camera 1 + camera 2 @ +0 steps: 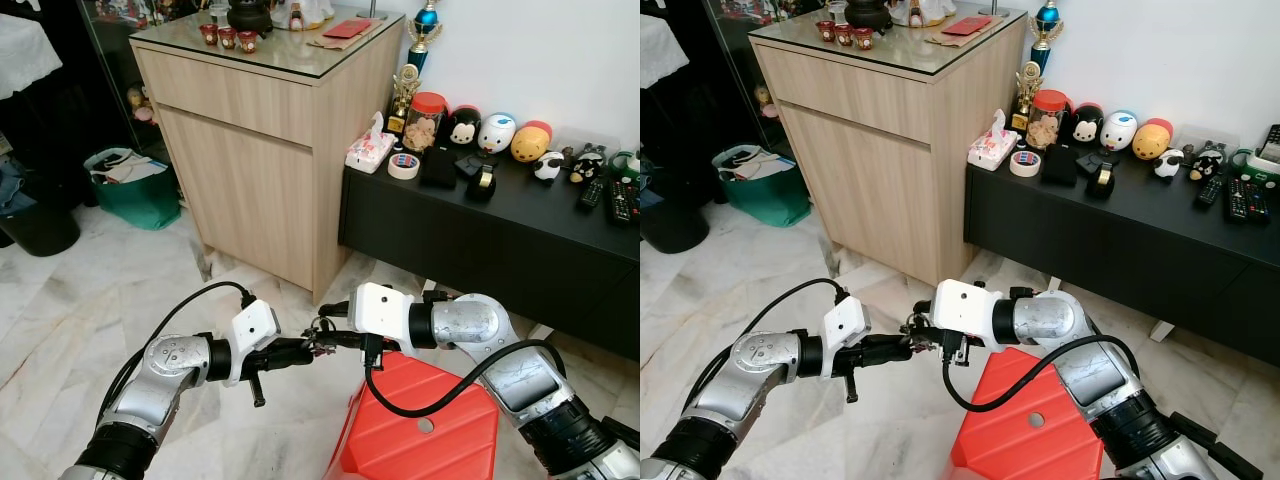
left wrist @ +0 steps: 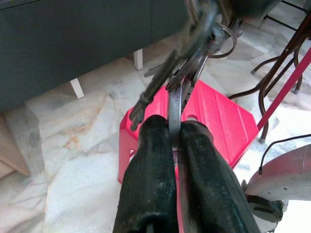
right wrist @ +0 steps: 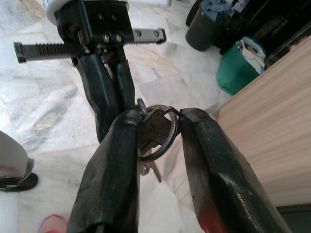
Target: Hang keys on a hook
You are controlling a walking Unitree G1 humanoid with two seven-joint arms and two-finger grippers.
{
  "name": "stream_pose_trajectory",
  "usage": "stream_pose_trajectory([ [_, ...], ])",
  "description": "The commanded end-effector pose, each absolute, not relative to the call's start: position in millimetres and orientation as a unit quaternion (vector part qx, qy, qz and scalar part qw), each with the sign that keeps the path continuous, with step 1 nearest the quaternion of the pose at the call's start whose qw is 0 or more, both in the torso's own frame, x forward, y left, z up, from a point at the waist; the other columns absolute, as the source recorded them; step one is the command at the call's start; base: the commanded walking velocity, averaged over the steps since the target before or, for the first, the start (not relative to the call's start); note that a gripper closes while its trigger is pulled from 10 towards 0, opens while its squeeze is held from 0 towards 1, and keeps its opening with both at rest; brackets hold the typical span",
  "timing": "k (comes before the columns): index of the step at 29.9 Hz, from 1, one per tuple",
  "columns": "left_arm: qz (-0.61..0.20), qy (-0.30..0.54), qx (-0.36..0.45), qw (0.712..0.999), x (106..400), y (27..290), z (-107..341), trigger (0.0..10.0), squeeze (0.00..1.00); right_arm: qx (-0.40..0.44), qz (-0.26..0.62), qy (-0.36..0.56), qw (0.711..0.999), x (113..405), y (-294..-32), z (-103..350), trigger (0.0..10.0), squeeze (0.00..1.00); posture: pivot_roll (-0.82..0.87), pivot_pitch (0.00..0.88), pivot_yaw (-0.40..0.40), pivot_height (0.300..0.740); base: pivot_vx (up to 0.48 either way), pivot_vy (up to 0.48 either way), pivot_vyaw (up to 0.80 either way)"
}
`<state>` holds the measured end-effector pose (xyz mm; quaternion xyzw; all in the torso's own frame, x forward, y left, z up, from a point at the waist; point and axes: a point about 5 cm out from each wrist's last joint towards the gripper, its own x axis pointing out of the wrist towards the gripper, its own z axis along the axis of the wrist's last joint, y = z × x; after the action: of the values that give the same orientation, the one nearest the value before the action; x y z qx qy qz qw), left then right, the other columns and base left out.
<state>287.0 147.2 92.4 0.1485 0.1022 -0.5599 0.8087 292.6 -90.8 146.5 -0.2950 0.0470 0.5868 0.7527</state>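
Observation:
A bunch of keys (image 1: pixel 320 336) on a metal ring hangs in mid-air between my two grippers, above the marble floor. My left gripper (image 1: pixel 304 350) comes in from the left and is shut on one flat key (image 2: pixel 175 104) of the bunch. From the right, my right gripper (image 1: pixel 336 338) meets it tip to tip. Its fingers (image 3: pixel 121 145) close on the key ring (image 3: pixel 163 133), which spans the gap between them. The other keys (image 2: pixel 160 80) fan out loosely from the ring.
A red plastic stool (image 1: pixel 430 425) stands just below my right arm. A wooden cabinet (image 1: pixel 260 130) stands ahead. To its right a low black console (image 1: pixel 500 235) carries figurines, tape and remotes. A green bag (image 1: pixel 135 185) sits on the floor at the left.

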Motion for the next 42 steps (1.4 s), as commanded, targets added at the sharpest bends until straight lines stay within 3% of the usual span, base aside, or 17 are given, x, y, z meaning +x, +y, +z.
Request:
stream_pose_trajectory([
  [1,-0.563,0.095,0.150,0.807,287,147,97,0.0,0.00,-0.299,0.587,0.042,0.751,295,-89,151,10.0,0.04,0.03,0.028,0.002,0.723,0.000,0.000,0.00],
  [2,-0.564,0.095,0.150,0.807,287,147,97,0.0,0.00,-0.297,0.585,0.044,0.753,295,-90,150,10.0,0.42,0.03,0.027,0.002,0.723,0.000,0.000,0.00],
  [3,-0.564,0.096,0.150,0.806,286,147,96,0.0,0.00,-0.294,0.582,0.048,0.757,296,-91,150,10.0,1.00,0.03,0.027,0.002,0.723,0.000,0.000,0.00],
  [12,-0.565,0.123,0.169,0.798,282,153,89,0.0,0.00,-0.360,0.559,0.079,0.743,303,-104,139,10.0,1.00,0.03,0.028,0.002,0.723,0.000,0.000,0.00],
  [22,-0.542,0.156,0.199,0.801,276,168,78,0.0,0.00,-0.381,0.488,0.114,0.777,319,-119,124,10.0,1.00,0.03,0.028,0.002,0.723,0.000,0.000,0.00],
  [25,-0.511,0.175,0.234,0.808,276,177,67,0.0,0.00,-0.370,0.433,0.136,0.810,327,-127,111,10.0,1.00,0.03,0.023,0.003,0.723,0.000,0.000,0.00],
  [26,-0.465,0.175,0.236,0.835,280,184,60,0.0,0.00,-0.351,0.383,0.160,0.840,332,-135,98,10.0,0.06,0.04,0.020,0.003,0.723,0.000,0.000,0.00],
  [27,-0.435,0.174,0.243,0.849,282,187,56,0.0,0.00,-0.337,0.357,0.174,0.854,333,-140,90,10.0,0.00,0.04,0.020,0.003,0.723,0.000,0.000,0.00],
  [28,-0.401,0.176,0.246,0.865,284,192,51,0.9,0.00,-0.315,0.331,0.192,0.869,333,-144,80,10.0,0.00,0.03,0.020,0.002,0.723,0.000,0.000,0.00],
  [29,-0.379,0.179,0.248,0.873,285,195,48,0.9,0.00,-0.299,0.316,0.204,0.877,332,-147,73,10.0,0.00,0.03,0.020,0.002,0.723,0.000,0.000,0.00],
  [30,-0.358,0.183,0.242,0.883,285,197,45,8.5,0.00,-0.281,0.302,0.216,0.885,330,-149,66,10.0,0.00,0.03,0.018,0.002,0.723,0.000,0.000,0.00],
  [31,-0.336,0.190,0.227,0.894,285,199,40,10.0,0.00,-0.261,0.286,0.229,0.893,328,-151,58,10.0,0.00,0.04,0.017,0.001,0.723,0.000,0.000,0.00],
  [33,-0.269,0.235,0.202,0.912,277,207,19,10.0,0.00,-0.193,0.232,0.271,0.914,315,-157,31,10.0,0.00,0.04,0.013,-0.002,0.723,0.000,0.000,0.00],
  [37,-0.166,0.327,0.174,0.914,255,222,-18,10.0,0.00,-0.086,0.157,0.335,0.925,289,-159,-8,10.0,0.00,0.04,0.009,0.000,0.723,0.000,0.000,0.00],
  [39,-0.134,0.379,0.183,0.897,236,231,-35,10.0,0.00,-0.061,0.136,0.368,0.918,272,-158,-26,10.0,0.00,0.04,0.009,0.000,0.723,0.000,0.000,0.00],
  [41,-0.170,0.400,0.251,0.865,221,232,-46,10.0,0.00,-0.051,0.128,0.388,0.911,260,-157,-37,10.0,0.00,0.04,0.009,-0.003,0.723,0.000,0.000,0.00],
  [42,-0.214,0.412,0.318,0.827,208,230,-55,10.0,0.00,-0.028,0.109,0.395,0.912,253,-157,-43,10.0,0.00,0.05,0.010,-0.004,0.723,0.000,0.000,0.00],
])
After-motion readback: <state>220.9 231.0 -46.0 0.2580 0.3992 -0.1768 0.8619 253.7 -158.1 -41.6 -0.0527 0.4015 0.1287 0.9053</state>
